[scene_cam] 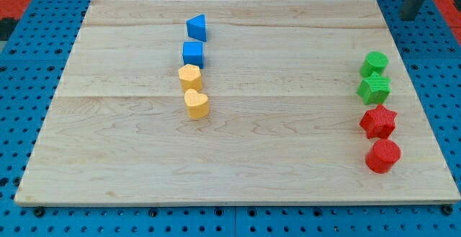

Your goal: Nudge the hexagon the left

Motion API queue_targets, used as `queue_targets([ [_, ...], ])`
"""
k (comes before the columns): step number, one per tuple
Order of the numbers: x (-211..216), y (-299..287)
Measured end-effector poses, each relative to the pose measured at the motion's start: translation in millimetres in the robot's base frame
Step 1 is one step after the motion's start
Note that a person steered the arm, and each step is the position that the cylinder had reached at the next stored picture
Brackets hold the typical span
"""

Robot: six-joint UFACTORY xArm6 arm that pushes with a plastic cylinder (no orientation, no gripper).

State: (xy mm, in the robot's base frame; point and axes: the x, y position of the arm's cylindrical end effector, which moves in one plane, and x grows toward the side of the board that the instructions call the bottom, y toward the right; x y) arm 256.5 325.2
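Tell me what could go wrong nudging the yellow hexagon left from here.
1. The yellow hexagon sits tight between the blue cube and the yellow heart; an off-centre push could drag either along.
2. My tip is far off at the view's top right; crossing over, it might clip the upper green block.

Yellow hexagon block (190,76) lies flat, centre-left of board, betw. blue cube (193,53) above & yellow heart (196,104) below, touching both.

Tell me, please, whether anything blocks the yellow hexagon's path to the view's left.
Nothing visible: the board left of the yellow hexagon is bare. The blue cube sits just above it, the yellow heart below; my tip is far top right.
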Motion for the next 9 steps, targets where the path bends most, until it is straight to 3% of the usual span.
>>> queue_targets([
  [2, 1.2, -194.2],
  [3, 34.3, -275.6],
  [4, 93.0, -275.3],
  [6, 93.8, -269.5],
  [8, 152.6, -283.5],
  [9, 153.5, -340.0],
])
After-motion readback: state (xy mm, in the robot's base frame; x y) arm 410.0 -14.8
